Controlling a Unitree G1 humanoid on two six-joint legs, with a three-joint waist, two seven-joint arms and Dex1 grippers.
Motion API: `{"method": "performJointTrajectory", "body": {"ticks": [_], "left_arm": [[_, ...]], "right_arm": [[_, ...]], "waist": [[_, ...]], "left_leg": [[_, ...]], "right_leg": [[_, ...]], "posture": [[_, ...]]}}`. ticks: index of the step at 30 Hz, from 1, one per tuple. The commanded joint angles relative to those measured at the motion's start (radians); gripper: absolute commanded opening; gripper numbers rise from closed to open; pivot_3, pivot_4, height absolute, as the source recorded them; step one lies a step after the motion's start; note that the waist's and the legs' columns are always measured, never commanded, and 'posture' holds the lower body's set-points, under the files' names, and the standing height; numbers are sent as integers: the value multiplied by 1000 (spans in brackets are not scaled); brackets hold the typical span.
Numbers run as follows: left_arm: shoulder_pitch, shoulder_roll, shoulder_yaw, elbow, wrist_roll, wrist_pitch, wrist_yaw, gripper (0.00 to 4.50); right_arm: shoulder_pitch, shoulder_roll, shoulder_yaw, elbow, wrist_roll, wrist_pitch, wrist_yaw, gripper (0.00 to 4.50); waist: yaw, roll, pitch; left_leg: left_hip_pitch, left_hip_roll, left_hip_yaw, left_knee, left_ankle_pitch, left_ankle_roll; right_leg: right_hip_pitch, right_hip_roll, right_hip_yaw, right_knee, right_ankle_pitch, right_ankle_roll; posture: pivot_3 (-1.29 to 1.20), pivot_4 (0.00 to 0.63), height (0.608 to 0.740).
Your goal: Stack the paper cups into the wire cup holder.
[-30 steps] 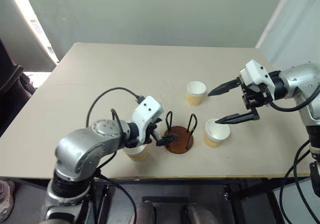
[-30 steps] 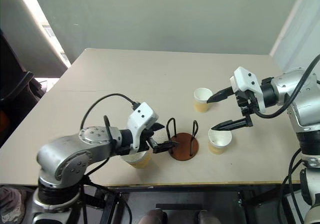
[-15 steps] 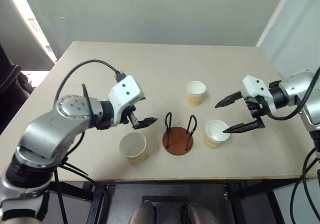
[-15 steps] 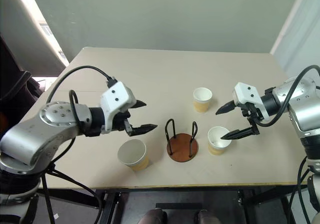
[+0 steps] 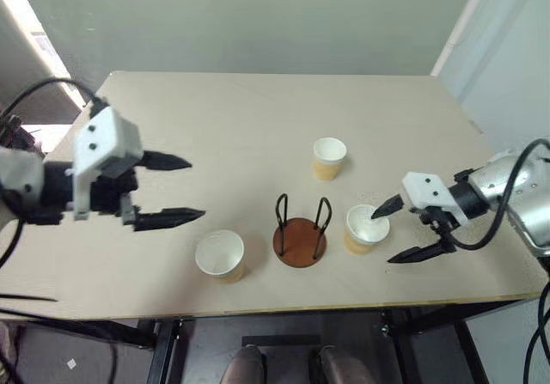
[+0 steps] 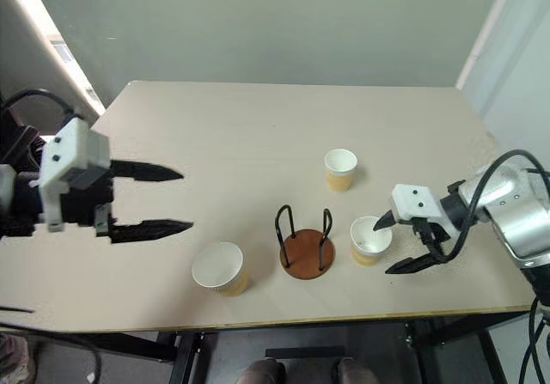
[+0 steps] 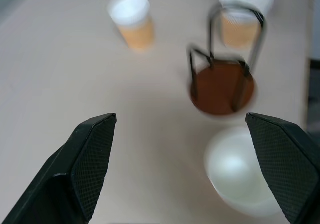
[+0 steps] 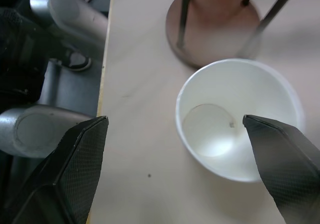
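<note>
No cup is stacked yet; all three paper cups stand upright on the bench (image 5: 215, 126). Nearest, the left cup (image 5: 219, 256) sits left of the wire cup holder (image 5: 300, 232), which stands empty. The right cup (image 5: 363, 228) sits just right of the holder; the right gripper (image 5: 400, 232) brackets its right side, fingers apart, nothing gripped. The left gripper (image 5: 176, 191) hangs well left of the cups, fingers apart, empty. Farthest, the third cup (image 5: 328, 158) stands untouched. All three placements remain.

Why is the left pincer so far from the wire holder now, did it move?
Yes. The left pincer has pulled away from the wire holder toward the table's left edge, leaving the near cup standing uncovered.
</note>
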Motion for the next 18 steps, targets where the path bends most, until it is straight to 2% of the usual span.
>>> {"method": "performJointTrajectory", "body": {"ticks": [1, 5, 8, 14, 18], "left_arm": [[38, 31, 108, 2, 5, -22, -45, 4455], [74, 20, 122, -56, -45, 3, -52, 4455], [63, 4, 115, -107, -119, 31, -34, 4500], [65, -5, 98, -129, -162, 44, 8, 4500], [54, -2, 78, -125, -173, 38, 28, 4500]], "right_arm": [[-18, 7, 4, -2, -27, -16, -7, 4500], [-32, 34, 36, 38, -69, -47, -10, 4500], [-48, 62, 56, 62, -95, -67, -7, 3909], [-41, 80, 68, 64, -113, -74, -1, 2023], [-42, 80, 60, 65, -119, -78, -1, 556]], "waist": [[2, 0, 0], [1, 0, 0], [0, 0, 0], [-1, 0, 0], [-1, 0, 0]], "left_leg": [[0, 0, 0, 0, 0, 0], [0, 0, 0, 2, 0, 0], [0, 0, 0, 2, 0, 0], [0, 1, 0, 0, 0, 0], [0, 1, 0, 1, -1, -1]], "right_leg": [[0, 0, 0, 0, 0, -1], [0, 0, 0, 0, 1, -2], [0, 0, 0, 0, 2, -3], [-1, 0, -1, 1, 2, -4], [-1, 0, -1, 0, 2, -4]], "posture": [[0, 150, 740], [0, 150, 740], [0, 150, 740], [0, 150, 740], [0, 150, 740]]}}
